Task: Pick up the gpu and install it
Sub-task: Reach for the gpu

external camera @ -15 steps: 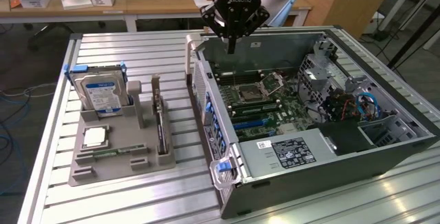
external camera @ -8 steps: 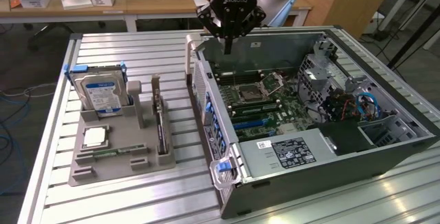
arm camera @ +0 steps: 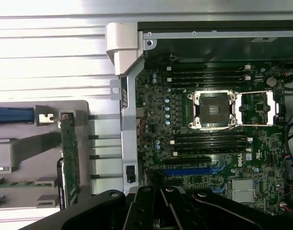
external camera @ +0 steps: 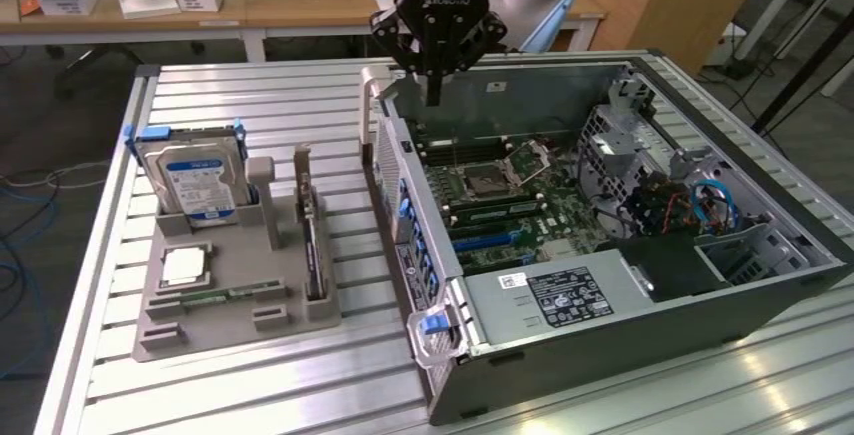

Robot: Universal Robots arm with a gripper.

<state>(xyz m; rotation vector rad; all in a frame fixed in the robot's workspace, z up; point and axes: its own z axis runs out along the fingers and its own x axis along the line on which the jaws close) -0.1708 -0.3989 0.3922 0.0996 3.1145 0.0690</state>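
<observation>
- Silver hard drive (external camera: pixel 195 183) with a blue-white label stands upright in a grey holder tray (external camera: pixel 220 323) near the bench (external camera: pixel 267 95) edge at the exterior view's left.
- Processor chip (external camera: pixel 183 266) and green memory stick (external camera: pixel 214 296) lie flat in that tray.
- Open computer case (external camera: pixel 641 347) lies beside the tray, motherboard (arm camera: pixel 204 143) and CPU socket (arm camera: pixel 214 109) exposed.

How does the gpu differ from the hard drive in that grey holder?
The hard drive is silver with a blue-white label; the gpu is dark. The hard drive shows its broad face, the gpu only a slim edge. The hard drive stands at the holder's far end, the gpu along its side nearest the computer case. Both stand upright in the grey holder.
</observation>
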